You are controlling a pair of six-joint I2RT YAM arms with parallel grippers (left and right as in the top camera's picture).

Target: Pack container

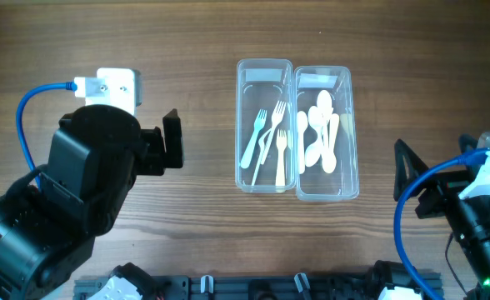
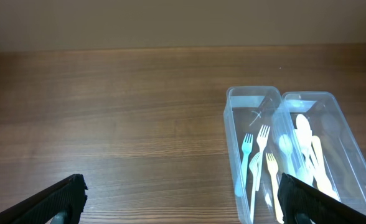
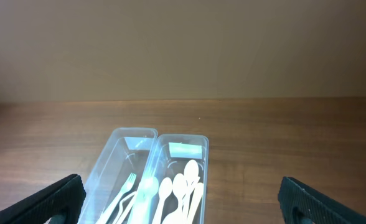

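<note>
- Left gripper [image 1: 173, 140]: jaws spread wide and empty. It sits left of centre in the overhead frame, pointing at the tubs and well short of them.
- In the left wrist view, bare table and the fork tub show between the two black fingertips [image 2: 68, 193].
- Right gripper [image 1: 405, 173]: also wide open and empty, at the right edge of the overhead frame, near the spoon tub but not touching it.
- My read is that both arms are parked clear, one on each side, so either can reach in without crossing the other.
- Fork tub [image 1: 252, 96]: centre of the overhead frame, a clear, thin-walled plastic rectangle with rounded corners and a glossy rim.
- Spoon tub [image 1: 324, 185]: same build, just right of the fork tub. Their long sides are touching or very nearly so.
- Forks [image 1: 270, 137]: a few slim plastic pieces, one pale teal and the rest off-white, lying loosely lengthwise and overlapping.
- Spoons [image 1: 322, 137]: off-white plastic with smooth oval bowls, heaped around the middle of their tub.
- The cutlery is sorted by type, one kind per tub, and I see no loose pieces on the table or any lid in view.
- Table [image 1: 187, 50]: matte brown wood grain, flat, low glare.
- Blue cable [image 1: 24, 117] loops off the left arm, well away from the tubs, so I'd rate the snag risk low.
</note>
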